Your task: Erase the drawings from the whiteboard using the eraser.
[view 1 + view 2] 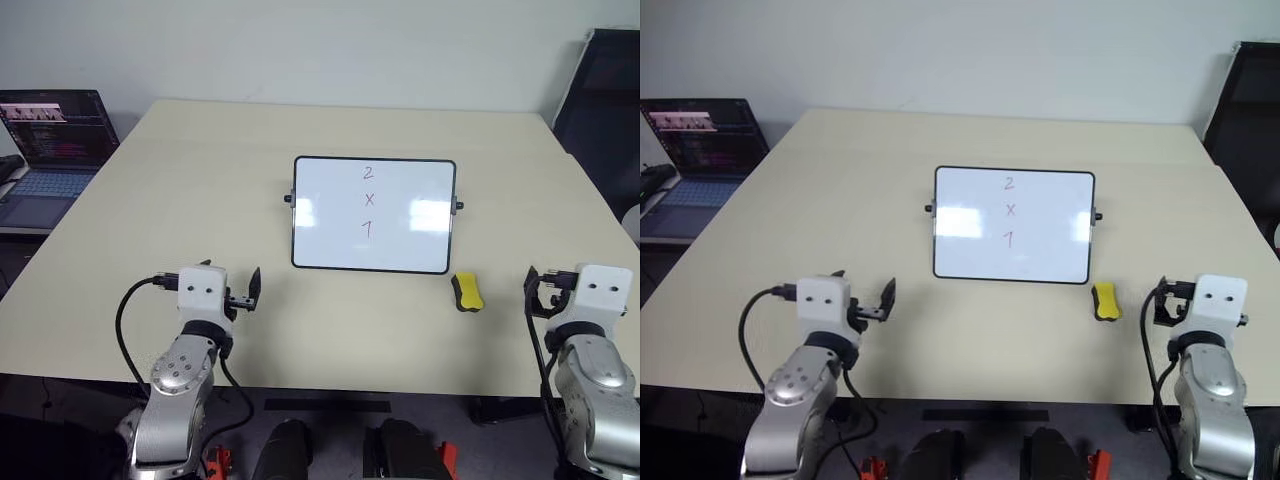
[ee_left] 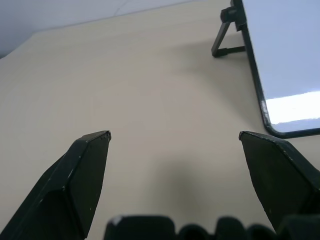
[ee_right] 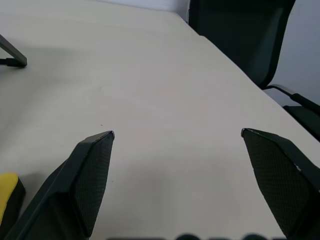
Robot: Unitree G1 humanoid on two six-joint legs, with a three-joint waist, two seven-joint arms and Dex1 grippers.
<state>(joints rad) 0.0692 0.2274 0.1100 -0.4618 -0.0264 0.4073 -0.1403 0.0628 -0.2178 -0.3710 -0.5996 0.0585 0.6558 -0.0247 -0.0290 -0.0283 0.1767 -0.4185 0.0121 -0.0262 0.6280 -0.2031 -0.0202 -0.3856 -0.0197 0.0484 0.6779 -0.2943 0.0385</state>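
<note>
On the table, placed against the whiteboard:
Whiteboard (image 1: 330, 240): stands propped on its support at the middle of the beige table (image 1: 200, 190), face toward the robot, black frame intact, one knob at each short side.
Drawings (image 1: 368, 200): red "2", "x" and "1" in a vertical column near the middle of the whiteboard face, "2" uppermost, "1" lowest; all three marks are unerased.
Eraser (image 1: 467, 292): yellow block lying flat on the table just off the whiteboard's lower right corner, near it but not touching; nothing holds it. One yellow end with its dark underside shows at the edge of the right wrist view.
Left gripper (image 1: 250, 292): held over the table's near edge, below and to the left of the whiteboard, well apart from it; fingers spread wide with bare tabletop between them, nothing held. Left wrist view shows the whiteboard's lower corner and its support foot ahead and to one side.
Right gripper (image 3: 177, 135): held at the table's near edge, to the right of the whiteboard and beyond the eraser; fingers spread wide, nothing between them, no contact with the eraser.
Laptop (image 1: 50, 150): open, screen lit, far left of the whiteboard, off the table.
Chair (image 3: 240, 35): dark, far right of the whiteboard, past the table's edge.
</note>
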